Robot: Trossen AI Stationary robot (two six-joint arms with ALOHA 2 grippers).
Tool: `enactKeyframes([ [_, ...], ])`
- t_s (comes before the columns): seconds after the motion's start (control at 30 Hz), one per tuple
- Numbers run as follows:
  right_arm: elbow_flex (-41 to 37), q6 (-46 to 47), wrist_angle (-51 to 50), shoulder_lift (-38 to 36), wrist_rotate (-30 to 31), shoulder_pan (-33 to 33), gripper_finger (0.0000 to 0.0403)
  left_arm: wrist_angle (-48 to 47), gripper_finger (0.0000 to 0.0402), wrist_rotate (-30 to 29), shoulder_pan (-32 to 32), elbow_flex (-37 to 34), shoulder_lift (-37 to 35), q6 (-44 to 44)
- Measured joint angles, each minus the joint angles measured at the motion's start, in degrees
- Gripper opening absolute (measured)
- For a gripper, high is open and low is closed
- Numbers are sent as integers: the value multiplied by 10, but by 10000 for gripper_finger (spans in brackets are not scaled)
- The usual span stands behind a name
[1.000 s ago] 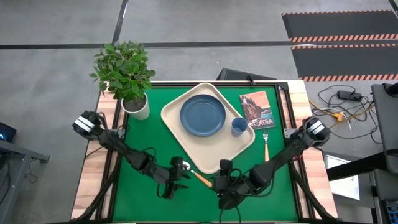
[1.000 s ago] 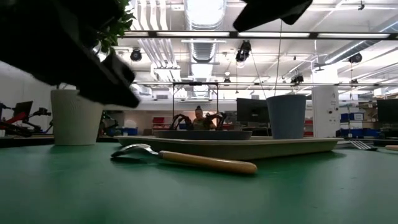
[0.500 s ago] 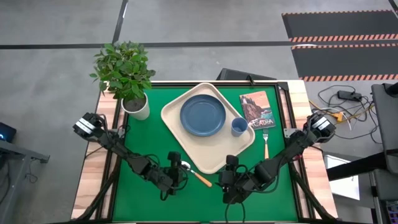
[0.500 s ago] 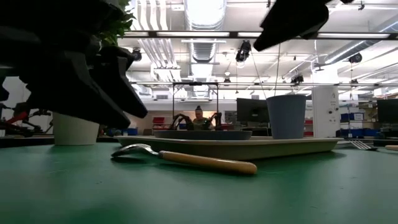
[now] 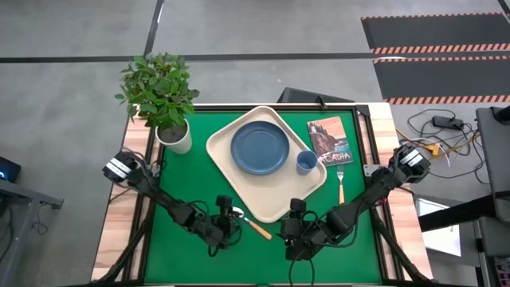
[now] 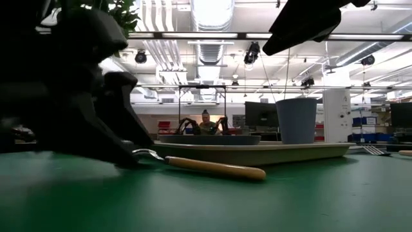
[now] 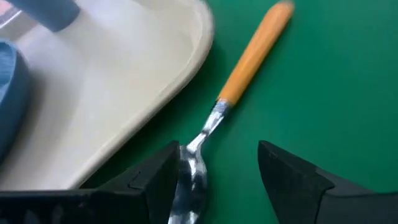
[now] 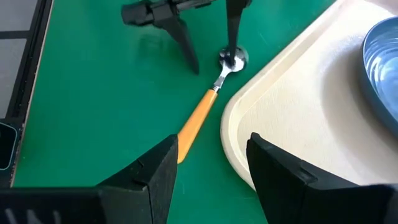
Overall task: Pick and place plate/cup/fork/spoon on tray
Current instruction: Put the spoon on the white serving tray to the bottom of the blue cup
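Where the left tool point(image 8: 205, 34) straddles the spoon point(image 8: 211, 99) bowl, fingers parted, grasping nothing, bowl half hidden.

You're looking at a spoon point(image 7: 214, 121) showing a glossy metal bowl and smooth orange handle, a matt cream tray point(image 7: 124, 81), a matt blue plate point(image 5: 260, 147), and green cloth-like table cover point(image 5: 175, 179).

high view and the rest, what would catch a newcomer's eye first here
The left gripper is down on the green table, its open fingers straddling the bowl of the spoon, which lies just off the near corner of the tray. The tray already carries the plate and the cup, while the fork lies on the table beside the book. The right gripper waits nearby, open.
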Motion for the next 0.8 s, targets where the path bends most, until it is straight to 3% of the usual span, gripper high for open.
enactKeyframes([
  [0.47, 0, 0, 4, 0, 0, 0, 180, -20, 181, -62, -1, -3, 12, -3],
  [0.6, 0, 0, 4, 0, 0, 0, 178, -30, 139, -68, 0, -3, 11, -4],
  [0.8, 0, 0, 4, 0, 0, 0, 180, -31, 38, -75, 0, -4, 10, 1],
])
